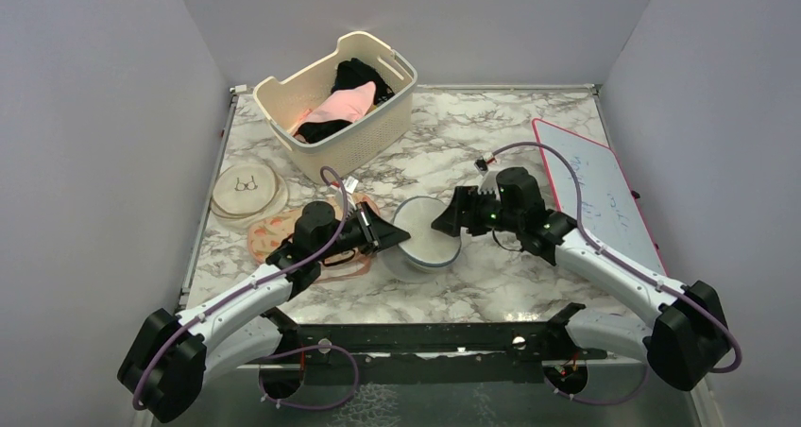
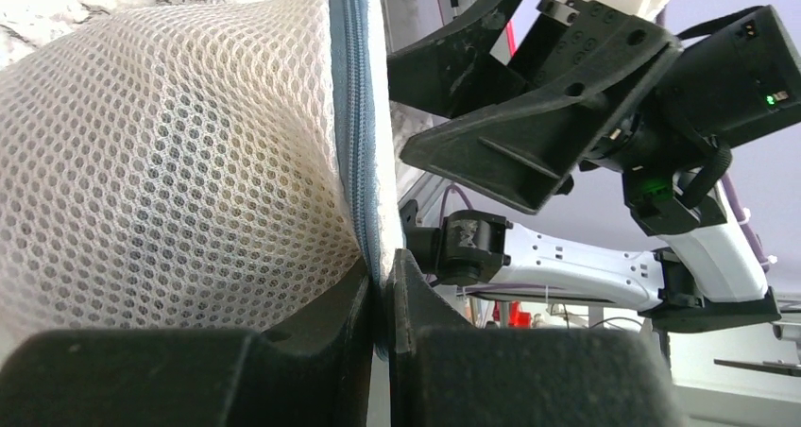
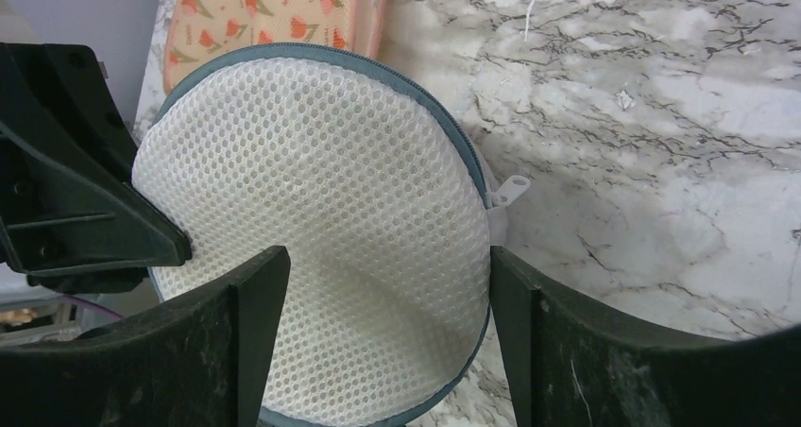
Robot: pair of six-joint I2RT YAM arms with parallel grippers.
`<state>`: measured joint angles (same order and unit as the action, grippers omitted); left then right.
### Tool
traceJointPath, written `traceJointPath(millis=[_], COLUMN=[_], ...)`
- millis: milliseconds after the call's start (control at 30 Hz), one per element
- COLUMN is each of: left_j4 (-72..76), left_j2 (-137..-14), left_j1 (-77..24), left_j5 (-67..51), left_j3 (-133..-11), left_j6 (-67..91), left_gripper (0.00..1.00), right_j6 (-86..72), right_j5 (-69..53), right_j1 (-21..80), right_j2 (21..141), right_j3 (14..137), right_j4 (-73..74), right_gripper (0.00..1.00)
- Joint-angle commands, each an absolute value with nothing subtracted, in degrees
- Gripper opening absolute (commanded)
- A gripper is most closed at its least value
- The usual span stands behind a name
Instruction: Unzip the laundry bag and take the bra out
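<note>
The laundry bag (image 1: 430, 241) is a round white mesh drum with a blue-grey zip rim, tilted up off the marble at mid-table. My left gripper (image 1: 399, 235) is shut on its left rim. In the left wrist view the jaws (image 2: 382, 278) pinch the zip seam (image 2: 357, 125). My right gripper (image 1: 448, 222) is open just right of the bag. In the right wrist view its fingers (image 3: 384, 262) straddle the mesh face (image 3: 321, 210) without closing. A white zip pull (image 3: 510, 189) sticks out at the bag's right edge. The bra is hidden.
A cream basket (image 1: 378, 115) with pink and black garments stands at the back. A cream disc with a bra drawing (image 1: 247, 189) and a peach patterned pouch (image 1: 272, 234) lie on the left. A red-edged whiteboard (image 1: 595, 186) lies on the right.
</note>
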<state>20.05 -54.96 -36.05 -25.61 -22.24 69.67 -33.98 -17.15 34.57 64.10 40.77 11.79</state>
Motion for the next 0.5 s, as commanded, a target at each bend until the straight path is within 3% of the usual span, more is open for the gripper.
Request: traceJointPath(millis=[0,133,233,367,467], left_j4=[25.0,25.1,25.2,25.1,24.9], left_j2=[-54.4,-54.7,-55.6,-56.9,-57.9], left_j1=[-35.8,-35.8,-35.8,-35.9,-36.0], left_j5=[-28.2,-28.0,-28.3,-28.9,-30.1], left_j3=[-23.1,-23.0,-23.0,-22.4,-21.2], left_j6=[68.6,67.7,66.9,65.4,64.7], left_gripper=[0.00,0.00,0.00,0.00,0.18], right_j6=[-35.5,-34.3,-33.7,-29.5,-25.0], right_j5=[-21.2,-21.6,-19.9,-15.6,-14.0], right_j1=[34.8,34.8,34.8,34.8,34.8], right_j2=[65.2,64.8,65.5,68.2,71.7], right_j3=[38.8,37.3,38.2,43.2,48.9], right_j4=[6.5,3.7,3.0,4.0,4.3], right_gripper=[0.70,0.56,0.33,0.18,0.10])
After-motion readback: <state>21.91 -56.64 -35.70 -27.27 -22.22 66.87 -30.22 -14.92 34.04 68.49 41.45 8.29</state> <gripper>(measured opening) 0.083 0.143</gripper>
